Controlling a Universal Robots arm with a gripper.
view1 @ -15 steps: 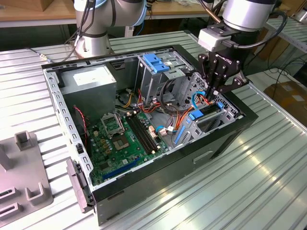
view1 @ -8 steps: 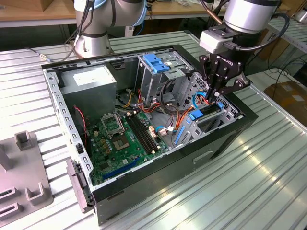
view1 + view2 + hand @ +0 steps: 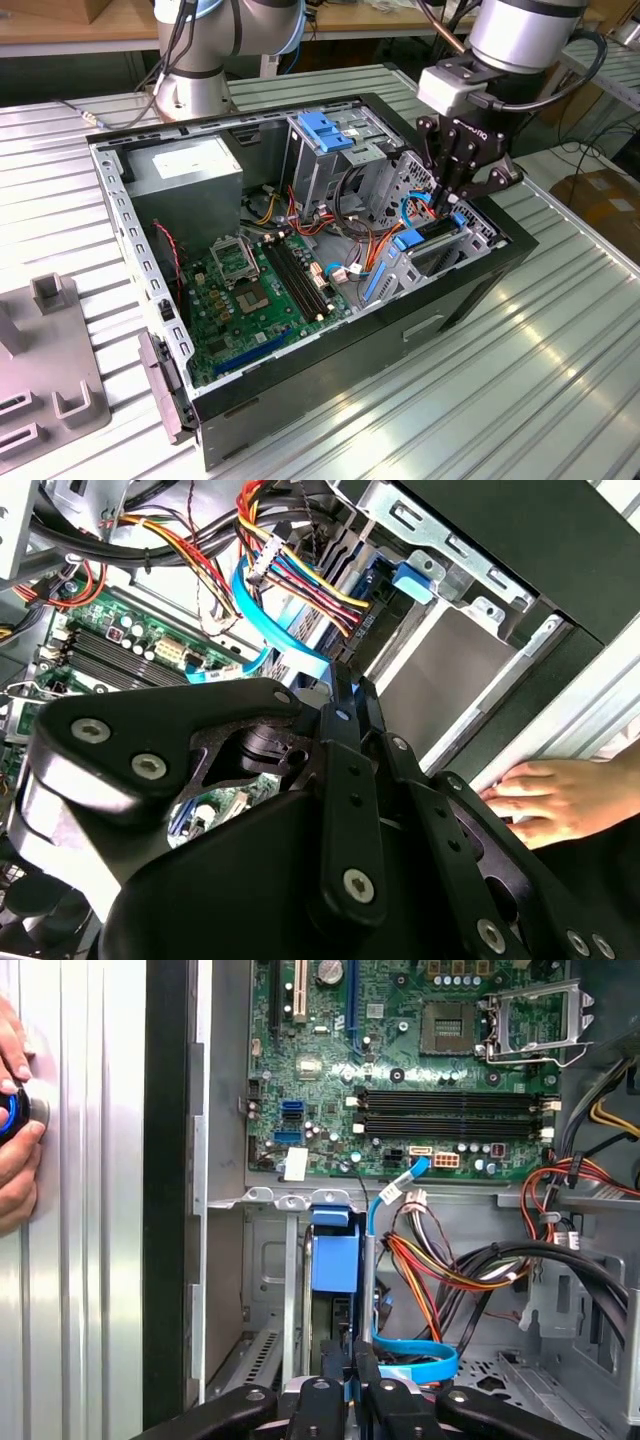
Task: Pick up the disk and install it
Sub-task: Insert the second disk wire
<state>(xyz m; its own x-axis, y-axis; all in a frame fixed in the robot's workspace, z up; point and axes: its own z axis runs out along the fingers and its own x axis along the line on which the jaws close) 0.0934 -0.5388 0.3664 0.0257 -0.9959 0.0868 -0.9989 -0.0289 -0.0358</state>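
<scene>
- So the black two-finger gripper [image 3: 452, 195] on the silver robot arm [image 3: 520, 35] hangs over the open black desktop computer case [image 3: 300, 380], at the end toward the exterior view's right.
- Its fingers [image 3: 350, 1385] look pressed together in both wrist views, tips down among the blue flat cable [image 3: 420, 1360] and the drive bay; whether they pinch anything, I can't tell.
- That flat silver hard drive with the blue plastic bracket [image 3: 425, 245] sits down in the metal bay at that right end, just below the gripper; its blue tab [image 3: 335, 1255] shows in the first wrist view.
- Green motherboard [image 3: 255, 290] lies in the case floor, grey power supply box [image 3: 190, 170] at the far left corner.
- Someone's hand [image 3: 560, 795] rests on the ribbed metal table [image 3: 560, 360] beside the case.
</scene>
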